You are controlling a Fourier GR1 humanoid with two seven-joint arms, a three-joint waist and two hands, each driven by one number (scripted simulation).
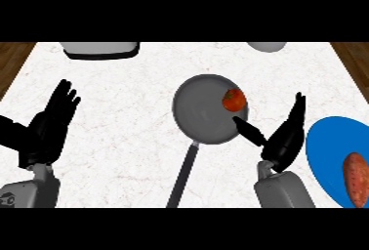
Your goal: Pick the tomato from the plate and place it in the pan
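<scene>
White marbled counter [130, 141] with wood at both side edges. The grey pan [205, 110] lies at centre, its handle pointing toward the lower edge. The tomato [234, 100] rests inside the pan against its right rim. The right hand [284, 136] stands just right of the pan, fingers straight and close together, thumb tip over the pan's rim below the tomato, apart from it. A blue plate [324, 151] at right carries a brown oblong item [356, 178]. The left hand [51, 124] rests open at left.
</scene>
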